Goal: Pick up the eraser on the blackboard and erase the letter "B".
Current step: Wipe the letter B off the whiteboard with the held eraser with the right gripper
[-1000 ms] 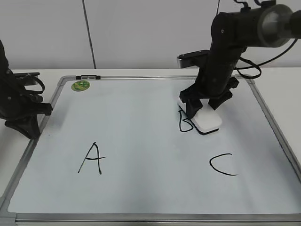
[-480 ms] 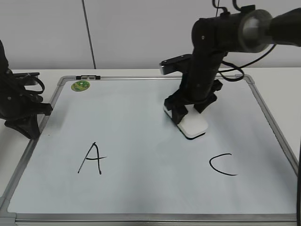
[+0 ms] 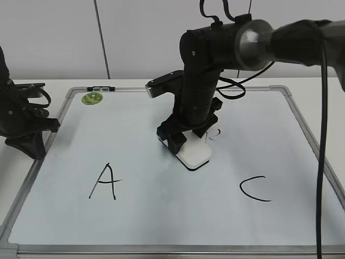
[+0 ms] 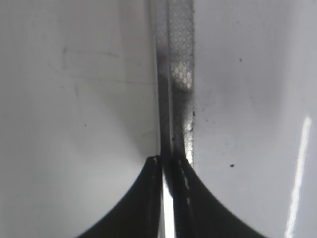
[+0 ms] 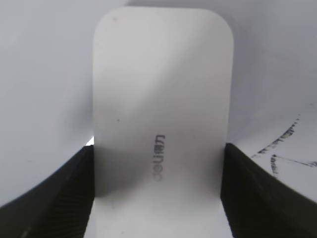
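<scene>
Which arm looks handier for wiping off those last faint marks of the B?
The right. Its gripper already clamps the eraser beside the leftover smudges. The left gripper sits shut at the whiteboard's left frame.

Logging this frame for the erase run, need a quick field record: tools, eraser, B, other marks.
right tool: shut on the eraser, pressing it flat on the whiteboard
left tool: fingers together, holding nothing, over the board's left frame
letter "B": mostly wiped, faint broken strokes just right of the eraser
letter A: intact
letter C: intact
green sticker: top left corner of the board
</scene>
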Robot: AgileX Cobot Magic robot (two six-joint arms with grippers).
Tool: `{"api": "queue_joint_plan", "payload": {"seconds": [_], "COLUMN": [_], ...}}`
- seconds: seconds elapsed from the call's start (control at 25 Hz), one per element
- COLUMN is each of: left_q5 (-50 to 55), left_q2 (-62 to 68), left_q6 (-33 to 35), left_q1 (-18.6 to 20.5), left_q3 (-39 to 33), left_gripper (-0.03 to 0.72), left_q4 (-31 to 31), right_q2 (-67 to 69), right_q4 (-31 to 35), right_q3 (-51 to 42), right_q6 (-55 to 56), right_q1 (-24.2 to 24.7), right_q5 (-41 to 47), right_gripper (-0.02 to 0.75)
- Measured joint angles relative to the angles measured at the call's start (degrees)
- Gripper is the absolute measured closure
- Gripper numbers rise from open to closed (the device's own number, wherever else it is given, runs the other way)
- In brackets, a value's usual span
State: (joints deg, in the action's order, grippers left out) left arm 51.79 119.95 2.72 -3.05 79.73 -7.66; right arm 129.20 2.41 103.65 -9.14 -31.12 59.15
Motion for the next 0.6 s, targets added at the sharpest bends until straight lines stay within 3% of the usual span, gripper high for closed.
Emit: {"api": "queue_joint_plan", "payload": {"seconds": [0.28, 0.6], "left_q5": [0.0, 0.0], "left_q2": [0.0, 0.0], "left_q6": [0.0, 0.0], "left_q1": [0.0, 0.0], "left_q3": [0.0, 0.0], "left_gripper": [0.678, 0.678], "left_q4": [-0.1, -0.1], "right_q2": [0.6, 0.7], "right_q4": [-1.8, -1.2], "right_q3": [1.4, 1.7], "right_q6": [-0.3, -0.6], "right_q1": [1.0, 7.8], "right_q5": [1.8, 3.4], "right_gripper": [0.186, 0.186]}}
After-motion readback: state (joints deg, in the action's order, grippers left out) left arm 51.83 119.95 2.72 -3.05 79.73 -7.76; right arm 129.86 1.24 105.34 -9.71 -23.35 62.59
